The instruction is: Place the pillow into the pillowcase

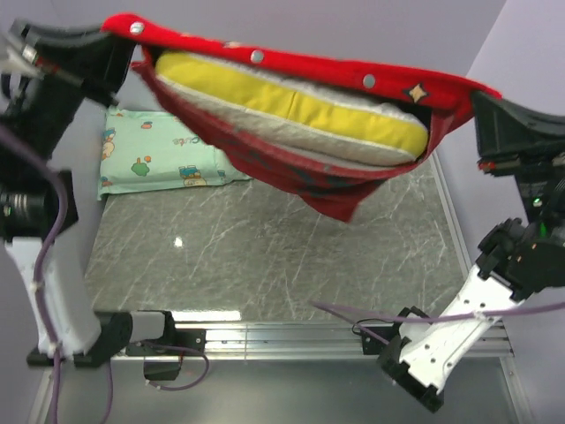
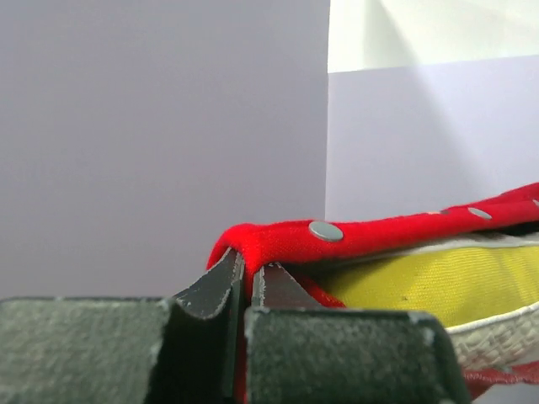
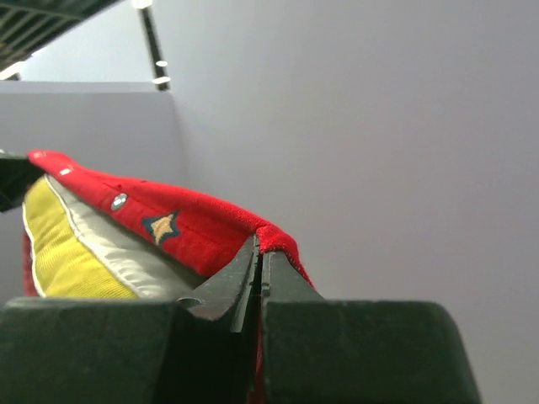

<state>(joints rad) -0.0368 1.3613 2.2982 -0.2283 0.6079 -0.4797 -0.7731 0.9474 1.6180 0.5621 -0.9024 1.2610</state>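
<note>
Two pillowcase (image 1: pixel 296 172) corners pinched, left gripper (image 2: pixel 246 273), right gripper (image 3: pixel 258 254); pillow (image 1: pixel 291 102) inside

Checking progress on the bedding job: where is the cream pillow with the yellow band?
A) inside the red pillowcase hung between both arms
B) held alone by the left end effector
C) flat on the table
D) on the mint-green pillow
A: the pillow sits in the mouth of the pillowcase, its top corners pinched by the left end effector and right end effector.
</note>
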